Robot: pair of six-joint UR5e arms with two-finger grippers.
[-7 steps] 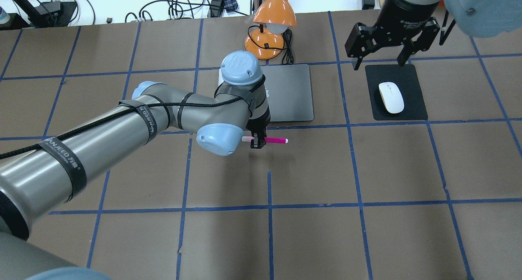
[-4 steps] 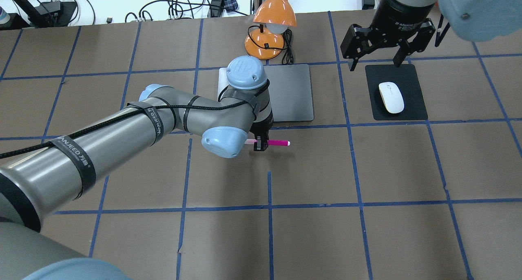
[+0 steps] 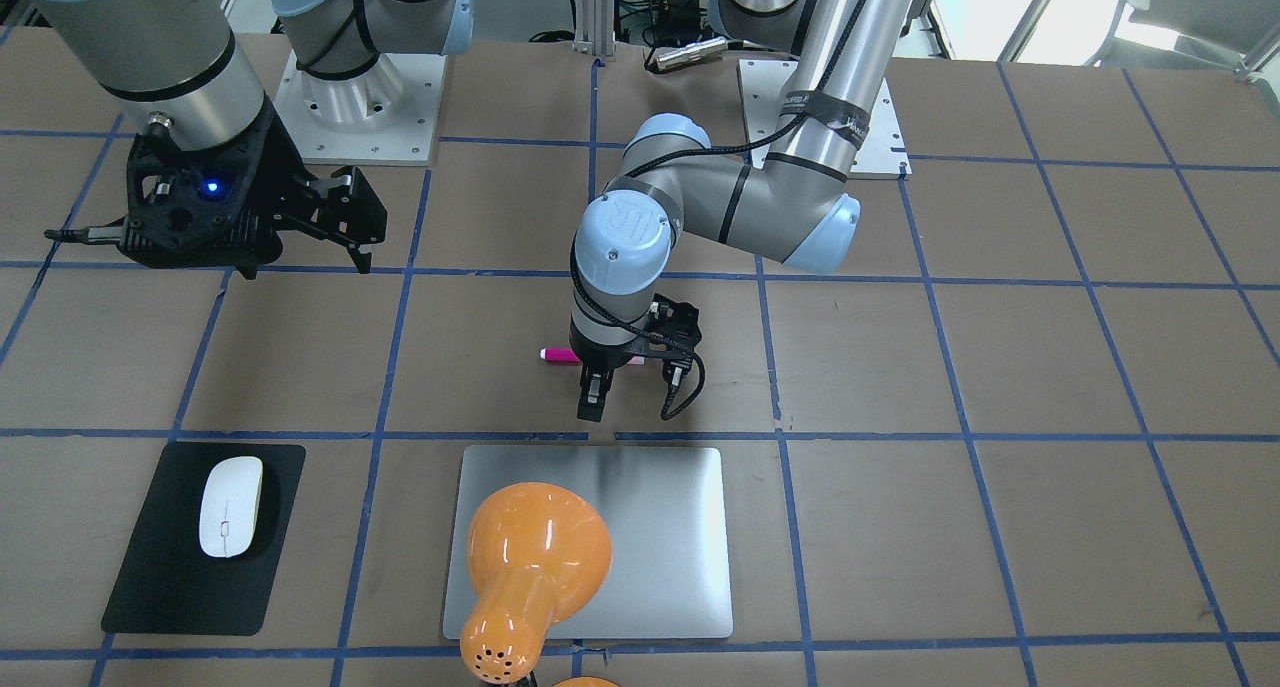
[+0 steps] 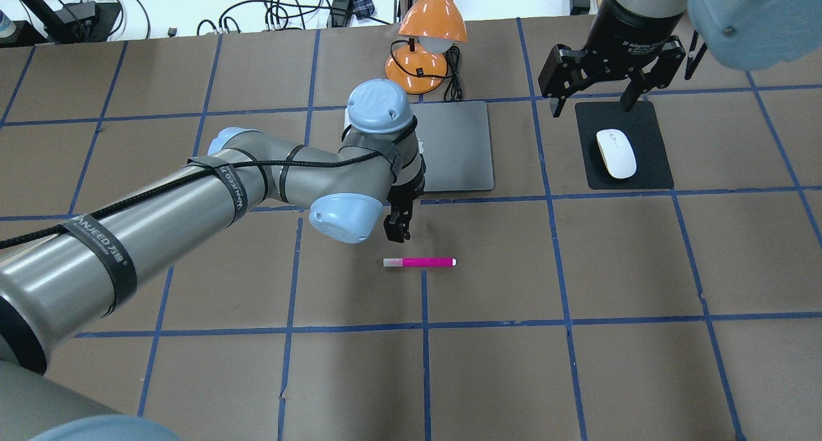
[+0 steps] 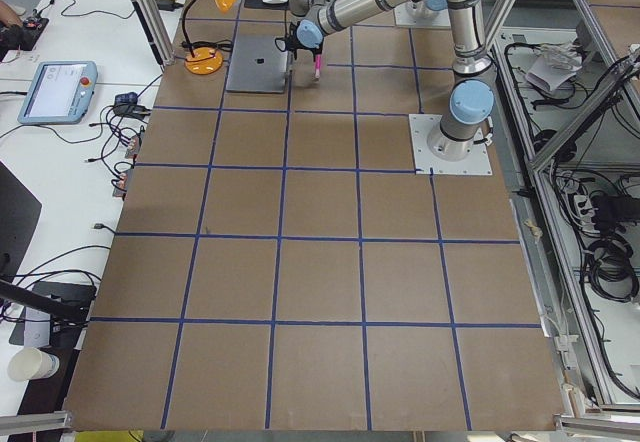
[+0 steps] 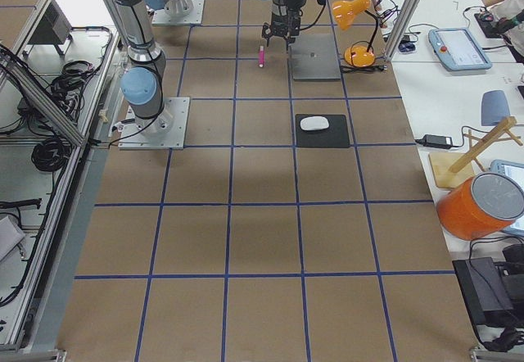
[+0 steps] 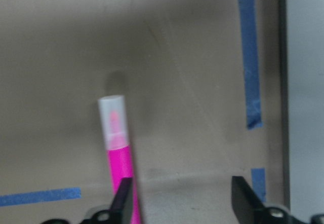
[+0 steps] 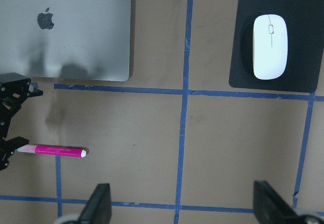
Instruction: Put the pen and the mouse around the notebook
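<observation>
**Pen lies by the notebook, both my grippers spread**

My left gripper [image 3: 630, 405] hangs with its fingers spread just over the short magenta-pink pen [image 4: 419, 262], holding nothing. The pen lies flat on the brown taped table [image 4: 488, 377], near the edge of the large silver-grey metal notebook [image 4: 459, 146] that faces me. It runs parallel to that edge but does not touch it. My right gripper [image 4: 592, 106] hovers spread over bare table, clear of the thin black mat [image 4: 652, 171]. The smooth white oval mouse [image 4: 616, 153] rests on the mat, to the notebook's right.

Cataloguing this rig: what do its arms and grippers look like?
Both arms are silver-grey tubes with pale blue joint caps. The left arm carries a black braided cable under black straps with white lettering. The left gripper and right gripper are black.
</observation>
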